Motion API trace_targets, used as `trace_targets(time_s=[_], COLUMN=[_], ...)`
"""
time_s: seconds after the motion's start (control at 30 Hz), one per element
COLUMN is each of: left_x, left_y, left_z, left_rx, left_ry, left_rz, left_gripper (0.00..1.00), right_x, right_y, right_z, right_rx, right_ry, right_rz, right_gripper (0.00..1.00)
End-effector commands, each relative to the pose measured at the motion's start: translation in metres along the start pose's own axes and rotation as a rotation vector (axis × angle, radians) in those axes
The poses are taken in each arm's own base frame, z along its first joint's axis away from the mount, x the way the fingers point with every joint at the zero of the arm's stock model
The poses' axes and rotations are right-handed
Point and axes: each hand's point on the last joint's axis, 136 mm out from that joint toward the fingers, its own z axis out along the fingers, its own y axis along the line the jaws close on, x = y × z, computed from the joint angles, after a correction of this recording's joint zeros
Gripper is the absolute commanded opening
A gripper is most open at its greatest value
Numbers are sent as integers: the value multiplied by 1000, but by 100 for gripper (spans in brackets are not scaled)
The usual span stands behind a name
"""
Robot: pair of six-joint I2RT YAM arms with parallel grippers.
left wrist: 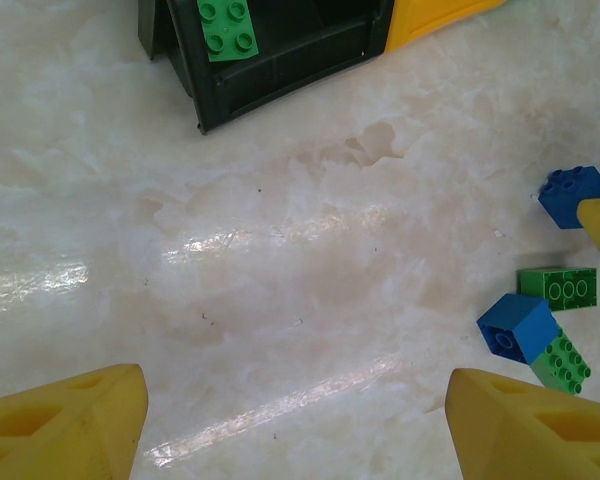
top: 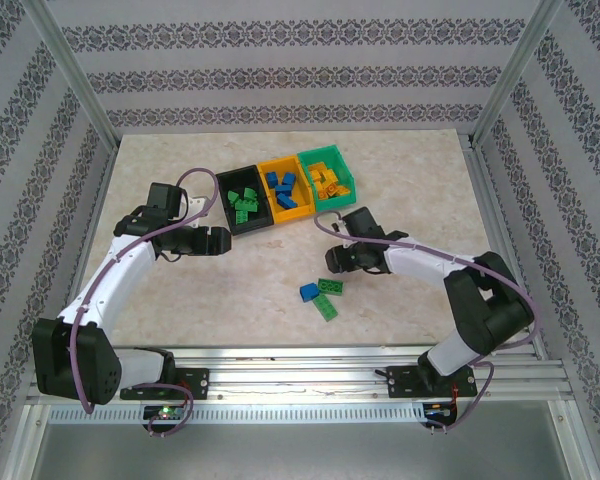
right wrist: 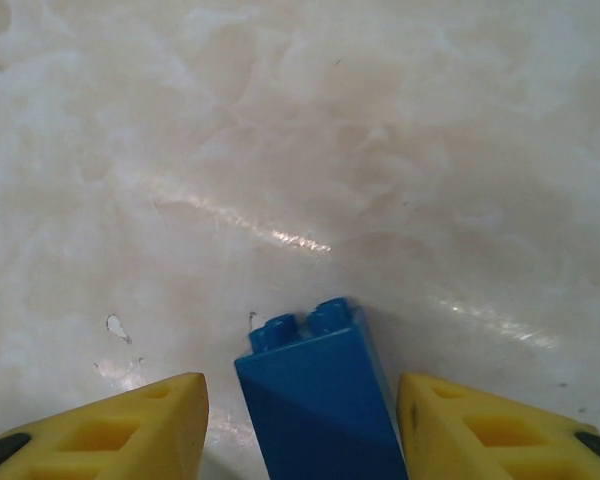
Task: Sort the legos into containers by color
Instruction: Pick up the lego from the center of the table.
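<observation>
The containers [top: 293, 215] lie just ahead of the left gripper [left wrist: 295, 395], which hangs wide and empty over bare table [left wrist: 280, 250], probably parked clear. The right gripper [right wrist: 300, 380] stands part-open astride a blue lego [right wrist: 320, 410], with a gap beside one finger, so nothing is clamped. Three more legos [top: 323, 295] lie close beside it.

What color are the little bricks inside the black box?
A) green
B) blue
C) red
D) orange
A: in the top view, the black bin holds a pile of green bricks, with no other color among them.
</observation>
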Motion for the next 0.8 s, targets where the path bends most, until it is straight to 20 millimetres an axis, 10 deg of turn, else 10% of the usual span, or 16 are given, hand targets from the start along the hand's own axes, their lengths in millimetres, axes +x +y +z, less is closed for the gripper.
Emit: trace_targets(time_s=[0.0,0.4,0.77], left_x=[-8,-7,-7], left_y=[0,-2,-4], left_z=[-9,-8,-9], left_rx=[8,25,31], left_ry=[-32,-27,-32], left_rz=[-12,-16,-12], left_gripper=[78,78,78], right_x=[5,1,-101], right_y=[-6,8,43], right_z=[4,13,7], right_rx=[56,74,-117], right_ry=[41,64,-153], right_rz=[-35,-109,-1], right_gripper=[53,26,24])
